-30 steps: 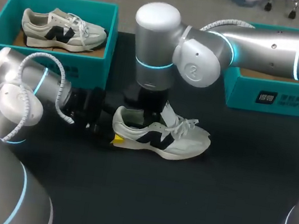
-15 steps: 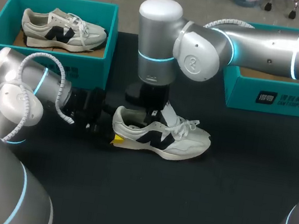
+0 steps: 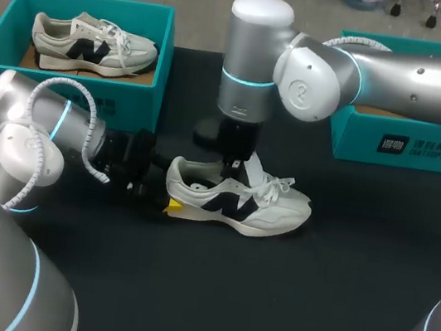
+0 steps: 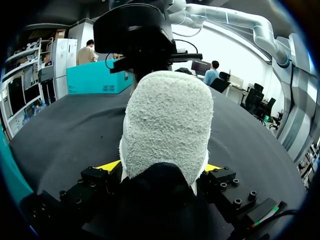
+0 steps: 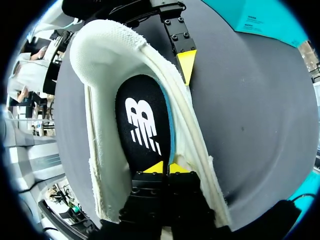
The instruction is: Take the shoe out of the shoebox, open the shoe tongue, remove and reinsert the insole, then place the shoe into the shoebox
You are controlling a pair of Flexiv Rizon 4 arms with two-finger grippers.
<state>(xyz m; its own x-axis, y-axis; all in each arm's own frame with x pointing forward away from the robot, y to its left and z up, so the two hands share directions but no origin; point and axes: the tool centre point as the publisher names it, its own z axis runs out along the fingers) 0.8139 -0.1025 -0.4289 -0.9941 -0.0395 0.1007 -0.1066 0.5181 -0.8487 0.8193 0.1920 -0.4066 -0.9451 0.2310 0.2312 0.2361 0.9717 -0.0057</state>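
left gripper (image 4: 161, 167) clamps the heel of the shoe (image 3: 240, 202) from both sides to steady it; right gripper (image 5: 163, 167), inside the shoe's opening, pinches the insole (image 5: 142, 122), likely to draw it out.

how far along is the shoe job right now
Done: one shoe is out on the table, heel clamped by the left gripper; its tongue stands lifted. In hand: the right gripper is down in the shoe's opening, tips together over the insole, not yet out. Left: pull and refit the insole, then put the shoe in a teal shoebox.
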